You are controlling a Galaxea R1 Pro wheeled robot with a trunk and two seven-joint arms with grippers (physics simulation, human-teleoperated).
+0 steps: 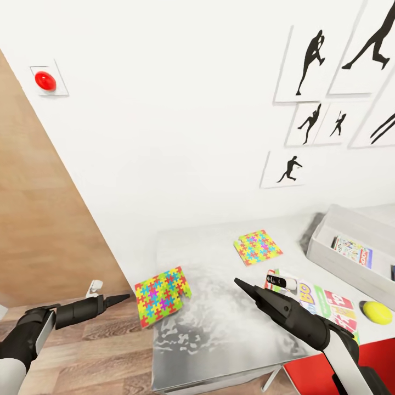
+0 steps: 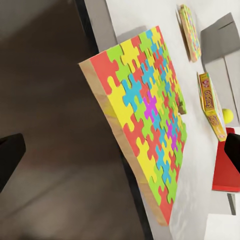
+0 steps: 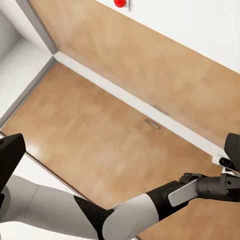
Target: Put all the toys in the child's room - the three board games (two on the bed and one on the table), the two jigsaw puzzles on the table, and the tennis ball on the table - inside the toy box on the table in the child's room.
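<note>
1. Right gripper [image 1: 240, 283], nearest, above the table [image 1: 219, 329]; left gripper [image 1: 123, 298] beside the overhanging puzzle [image 1: 162, 295]; whether either is clenched cannot be told.
2. Toy box [image 1: 329, 258] holds two games [image 1: 352, 250]; ball [image 1: 377, 311], third game [image 1: 323, 303] and far puzzle [image 1: 257, 247] remain outside.

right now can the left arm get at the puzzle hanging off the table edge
Probably yes. The left gripper points at the near jigsaw puzzle, which overhangs the table edge toward it, with nothing between them. Its jaws look open in the left wrist view, with the puzzle's exposed edge ahead.
</note>
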